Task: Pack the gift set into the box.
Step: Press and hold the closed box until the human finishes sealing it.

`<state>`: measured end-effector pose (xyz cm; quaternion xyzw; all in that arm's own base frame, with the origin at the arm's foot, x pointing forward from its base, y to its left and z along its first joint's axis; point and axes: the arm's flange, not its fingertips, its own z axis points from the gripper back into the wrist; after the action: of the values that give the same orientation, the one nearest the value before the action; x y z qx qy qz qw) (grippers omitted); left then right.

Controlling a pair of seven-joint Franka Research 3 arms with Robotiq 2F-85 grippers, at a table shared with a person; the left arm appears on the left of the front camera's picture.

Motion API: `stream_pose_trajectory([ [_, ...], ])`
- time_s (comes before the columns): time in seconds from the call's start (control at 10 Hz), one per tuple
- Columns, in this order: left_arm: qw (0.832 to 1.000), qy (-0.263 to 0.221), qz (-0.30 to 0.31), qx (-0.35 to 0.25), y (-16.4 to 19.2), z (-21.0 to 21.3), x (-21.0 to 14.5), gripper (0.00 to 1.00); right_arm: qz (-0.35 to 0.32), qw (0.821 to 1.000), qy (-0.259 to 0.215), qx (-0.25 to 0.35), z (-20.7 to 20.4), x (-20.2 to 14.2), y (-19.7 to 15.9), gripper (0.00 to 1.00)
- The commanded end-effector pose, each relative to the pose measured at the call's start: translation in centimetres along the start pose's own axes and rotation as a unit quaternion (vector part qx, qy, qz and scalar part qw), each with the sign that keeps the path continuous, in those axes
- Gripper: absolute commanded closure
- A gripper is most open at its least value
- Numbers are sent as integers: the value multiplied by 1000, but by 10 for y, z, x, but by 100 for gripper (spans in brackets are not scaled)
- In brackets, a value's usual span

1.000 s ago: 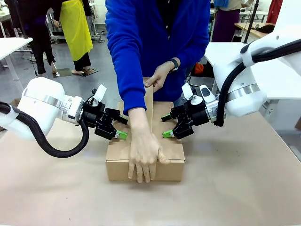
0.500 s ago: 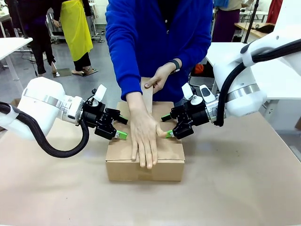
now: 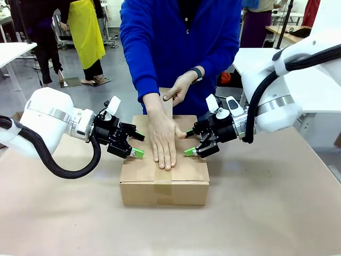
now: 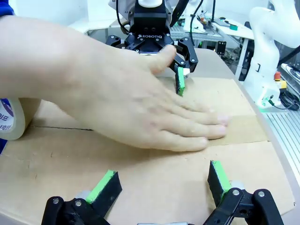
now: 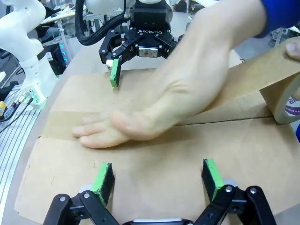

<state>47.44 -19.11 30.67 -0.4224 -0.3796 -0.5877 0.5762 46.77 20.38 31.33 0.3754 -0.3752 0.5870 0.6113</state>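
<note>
1. Near the middle of the table (image 3: 266, 213) sits the box (image 3: 186, 184), flaps folded down and shut, with a strip of brown tape (image 3: 163, 186) running over its top and down the near face.
2. A person in a blue sleeve (image 3: 141, 58) stands at the far edge and presses one flat hand (image 3: 162, 141) on the tape along the centre seam of the lid.
3. Their other hand (image 3: 178, 88) holds the tape strip up above the far edge of the box; the right wrist view shows a tape roll (image 5: 286, 101) at that end.
4. The left gripper (image 3: 133, 145) hovers at the left edge of the lid, jaws spread wide, holding nothing; its green pads (image 4: 105, 185) sit just above the cardboard in its own wrist view.
5. The right gripper (image 3: 194, 143) hovers at the right edge of the lid, jaws likewise wide apart and empty, green pads (image 5: 104, 176) close over the flap.
6. Both grippers face each other across the pressing hand, each just beside it but not touching.
7. I cannot tell where the gift set is; the lid is shut.
</note>
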Motion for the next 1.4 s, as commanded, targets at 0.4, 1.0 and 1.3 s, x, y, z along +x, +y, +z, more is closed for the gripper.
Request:
stream_pose_trajectory([
  [0.4,1000,1,1,0,-1,-1,-2,0,2,1000,-5,-8,-1,0,0,0],
  [1.0,1000,1,1,0,-1,-1,-2,0,2,1000,-5,-8,-1,0,0,0],
  [1.3,1000,1,1,0,-1,-1,-2,0,2,1000,-5,-8,-1,0,0,0],
])
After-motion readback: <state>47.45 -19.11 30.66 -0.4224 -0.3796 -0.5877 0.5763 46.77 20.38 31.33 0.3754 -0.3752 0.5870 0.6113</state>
